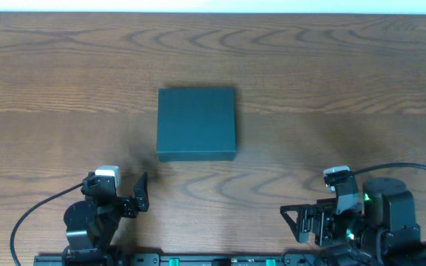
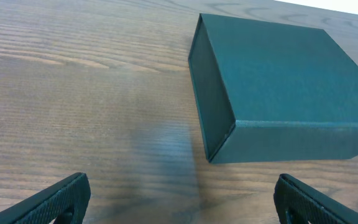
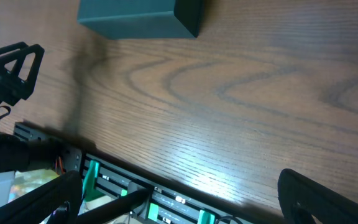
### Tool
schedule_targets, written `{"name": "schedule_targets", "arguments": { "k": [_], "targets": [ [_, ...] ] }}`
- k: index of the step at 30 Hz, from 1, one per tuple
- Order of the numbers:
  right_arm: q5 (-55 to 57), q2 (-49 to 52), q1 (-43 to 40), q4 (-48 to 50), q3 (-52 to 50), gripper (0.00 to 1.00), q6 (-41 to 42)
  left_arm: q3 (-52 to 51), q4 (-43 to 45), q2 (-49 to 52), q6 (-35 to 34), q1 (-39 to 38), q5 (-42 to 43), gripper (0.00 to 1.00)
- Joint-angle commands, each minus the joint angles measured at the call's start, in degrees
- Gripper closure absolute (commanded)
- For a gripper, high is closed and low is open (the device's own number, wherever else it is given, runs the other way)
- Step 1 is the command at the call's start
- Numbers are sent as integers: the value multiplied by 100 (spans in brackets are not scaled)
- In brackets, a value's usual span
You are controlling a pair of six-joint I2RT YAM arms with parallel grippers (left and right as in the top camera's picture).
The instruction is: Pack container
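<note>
the container point(image 1: 197, 124) lies shut on the table point(image 1: 361, 89). near it, the left gripper point(image 2: 182, 186) and right gripper point(image 3: 179, 180) both gape, released and empty. we'd find the flap's free edge, lift slowly, and steady the base.

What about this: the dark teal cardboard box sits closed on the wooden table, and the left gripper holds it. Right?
No. The left gripper is open, apart from the closed dark teal cardboard box on the wooden table; the left wrist view shows it.
</note>
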Motion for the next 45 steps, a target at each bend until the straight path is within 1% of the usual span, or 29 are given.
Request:
{"name": "schedule_targets", "arguments": {
  "k": [1,7,10,12,15,18,22,26,33,38,45],
  "targets": [
    [-42,-22,26,-2,-11,1,52,-90,20,-50,-17,13,85,5],
    [-39,-35,48,0,-11,1,52,-90,20,-50,-17,13,87,5],
    [673,-240,208,157,-26,1,-321,-90,20,-50,-17,13,85,5],
    [1261,-483,254,581,-155,1,-376,-90,20,-50,-17,13,85,5],
    [1550,-955,249,1241,-538,1,-951,-90,20,-50,-17,13,85,5],
    [1731,-1609,247,1827,-1191,1,-1692,-90,20,-50,-17,13,87,5],
    [1803,-2420,247,2243,-2122,1,-2164,-90,20,-50,-17,13,85,5],
    [1906,-3224,225,2280,-2977,1,-2153,-90,20,-50,-17,13,85,5],
    [1895,-3244,210,2282,-3499,1,-2079,-90,20,-50,-17,13,85,5],
    [1864,-3244,214,2415,-3936,1,-1558,-90,20,-50,-17,13,85,5],
    [1867,-3241,214,2621,-4122,1,-1554,-90,20,-50,-17,13,85,4]
  ]
}}
